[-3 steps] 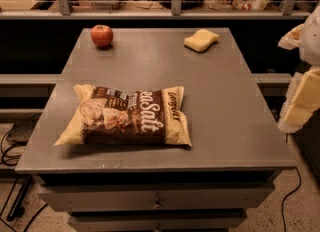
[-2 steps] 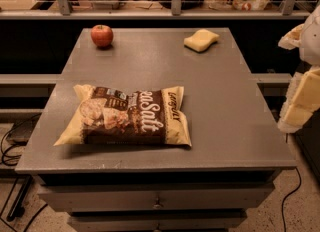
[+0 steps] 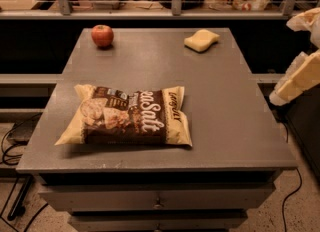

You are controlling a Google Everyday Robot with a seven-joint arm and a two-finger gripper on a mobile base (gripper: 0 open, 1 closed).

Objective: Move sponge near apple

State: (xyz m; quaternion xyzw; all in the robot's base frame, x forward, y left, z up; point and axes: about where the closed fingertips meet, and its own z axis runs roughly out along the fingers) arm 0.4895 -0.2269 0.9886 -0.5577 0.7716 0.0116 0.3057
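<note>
The sponge (image 3: 201,40) lies far right on the desk (image 3: 230,126), well apart from the apple (image 3: 102,35) far left, while the tool (image 3: 295,83) hangs beyond the right edge, open and empty.

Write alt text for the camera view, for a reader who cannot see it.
A pale yellow sponge sits at the far right of a grey table, apart from a red apple at the far left; a chip bag lies flat nearer the front. The gripper hangs beyond the table's right edge, away from the sponge.
</note>
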